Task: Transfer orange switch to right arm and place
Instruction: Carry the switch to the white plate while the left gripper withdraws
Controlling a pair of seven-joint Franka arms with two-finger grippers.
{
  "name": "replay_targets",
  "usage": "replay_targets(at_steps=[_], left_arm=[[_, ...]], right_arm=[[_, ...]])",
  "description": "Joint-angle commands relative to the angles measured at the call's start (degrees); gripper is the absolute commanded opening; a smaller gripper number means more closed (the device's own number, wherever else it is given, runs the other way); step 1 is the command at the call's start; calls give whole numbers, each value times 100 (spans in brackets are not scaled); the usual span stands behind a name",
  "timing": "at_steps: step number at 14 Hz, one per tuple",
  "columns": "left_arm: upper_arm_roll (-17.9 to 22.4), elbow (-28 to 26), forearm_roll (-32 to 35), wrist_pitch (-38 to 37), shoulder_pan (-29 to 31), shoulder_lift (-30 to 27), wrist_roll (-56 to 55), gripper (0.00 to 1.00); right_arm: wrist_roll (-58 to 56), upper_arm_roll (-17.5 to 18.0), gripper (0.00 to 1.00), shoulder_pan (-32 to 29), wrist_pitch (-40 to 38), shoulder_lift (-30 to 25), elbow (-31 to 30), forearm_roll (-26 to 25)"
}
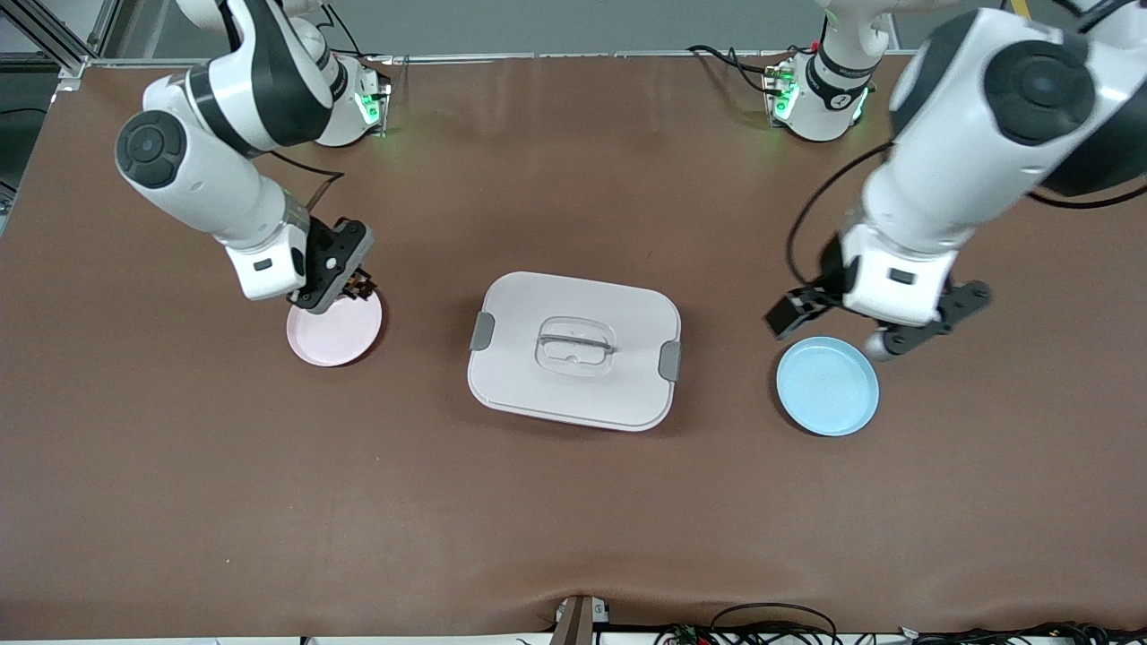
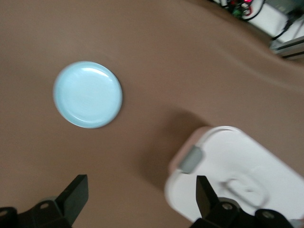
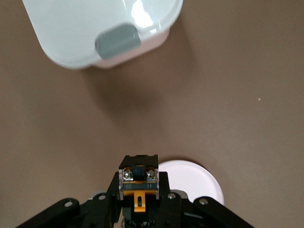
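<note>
Handover done; placing step in hand.

Near to far: the blue plate point(image 1: 827, 386) lies empty toward the left arm's end of the counter point(image 1: 573, 520), with the left gripper point(image 1: 838, 327) drawing away, fingers wide. The right gripper point(image 1: 358, 287) hangs over the pink plate point(image 1: 333, 333), its fingers clamping the orange switch point(image 3: 138, 180). Next, I judge: lower, then release.

No text, label, brand, number or sign can be read anywhere here. The orange switch point(image 3: 138, 183) shows a faint mark on its face between the two screws, but it is too small to make out.
</note>
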Motion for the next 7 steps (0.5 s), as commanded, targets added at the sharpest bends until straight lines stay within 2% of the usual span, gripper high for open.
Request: replay_targets(at_steps=[1, 3, 7], left_arm=[[-30, -121, 177, -385, 485, -336, 1189, 100], [-30, -130, 177, -692, 758, -512, 1972, 100], [4, -279, 159, -931, 900, -881, 2195, 100]], right_arm=[[-940, 82, 0, -302, 67, -59, -242, -234], [-1625, 73, 0, -435, 355, -77, -496, -331], [-2682, 82, 0, -742, 1217, -94, -1147, -419]])
